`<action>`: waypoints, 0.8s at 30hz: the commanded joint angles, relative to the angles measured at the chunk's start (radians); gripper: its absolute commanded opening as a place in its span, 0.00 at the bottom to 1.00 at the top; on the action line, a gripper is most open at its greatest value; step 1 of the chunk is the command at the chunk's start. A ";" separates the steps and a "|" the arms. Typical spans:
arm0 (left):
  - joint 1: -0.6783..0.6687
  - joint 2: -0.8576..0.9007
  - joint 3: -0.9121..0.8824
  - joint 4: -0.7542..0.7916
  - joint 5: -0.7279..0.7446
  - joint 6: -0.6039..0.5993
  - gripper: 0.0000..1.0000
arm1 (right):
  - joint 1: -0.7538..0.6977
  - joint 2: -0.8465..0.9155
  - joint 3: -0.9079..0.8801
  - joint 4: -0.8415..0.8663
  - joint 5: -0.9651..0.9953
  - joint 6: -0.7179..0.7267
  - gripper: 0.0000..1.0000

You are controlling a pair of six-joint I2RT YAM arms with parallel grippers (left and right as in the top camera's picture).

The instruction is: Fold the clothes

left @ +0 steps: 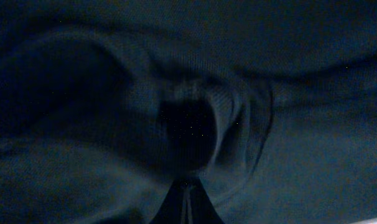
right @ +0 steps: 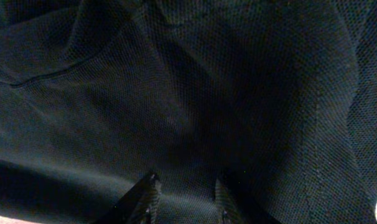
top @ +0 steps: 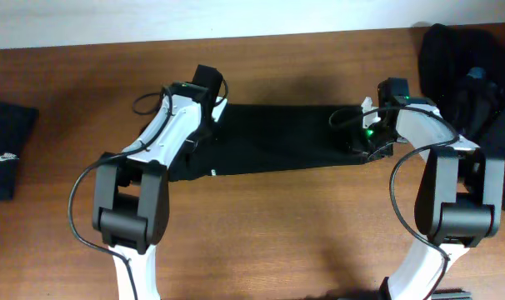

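Black garment (top: 277, 137) spread centrally, folded shirt (top: 7, 158) far left, dark pile (top: 461, 58) far right

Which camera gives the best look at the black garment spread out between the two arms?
The overhead view: it shows the black garment nearly whole, laid flat on the table between both arms. The left wrist view shows only dark bunched folds; the right wrist view, only close-up weave.
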 commanded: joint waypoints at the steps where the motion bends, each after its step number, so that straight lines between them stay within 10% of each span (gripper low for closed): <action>1: -0.004 0.017 -0.002 0.036 0.018 -0.003 0.01 | -0.007 0.065 -0.057 -0.006 0.111 -0.006 0.37; 24: -0.008 0.079 -0.002 0.213 0.026 -0.003 0.02 | -0.007 0.065 -0.058 -0.004 0.111 -0.006 0.37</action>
